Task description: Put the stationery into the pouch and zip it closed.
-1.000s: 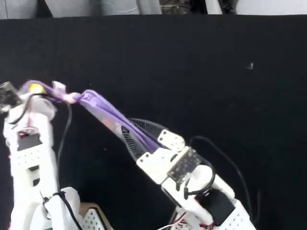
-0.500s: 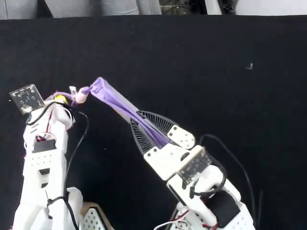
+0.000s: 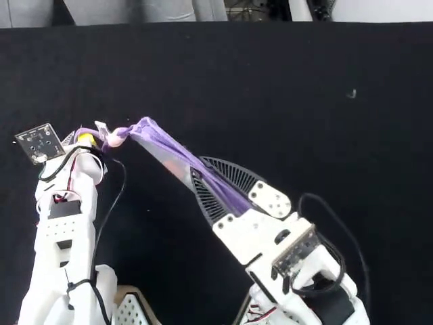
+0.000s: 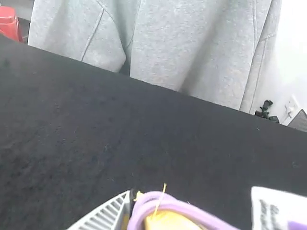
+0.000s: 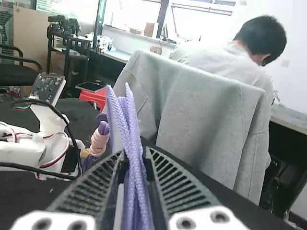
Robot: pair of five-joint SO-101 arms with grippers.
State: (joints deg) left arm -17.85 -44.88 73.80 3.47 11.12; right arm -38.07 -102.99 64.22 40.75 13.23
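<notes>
Pouch (image 3: 162, 145) strung btwn my 2 tools above worktop (image 3: 304, 88), far-left end pinched in my left tool (image 3: 91, 135), near-right end clamped in my right tool (image 3: 204, 175), left arm at worktop's left, right arm front-centre, jacket (image 4: 182, 43) behind far edge

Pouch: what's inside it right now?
The pouch is pinched flat between the jaws of the right gripper. Its purple trim and a see-through whitish panel show from outside; something pinkish-orange shows faintly through that panel.

See-through pouch (image 3: 177, 160) with purple woven trim, matt black table (image 3: 284, 101)
</notes>
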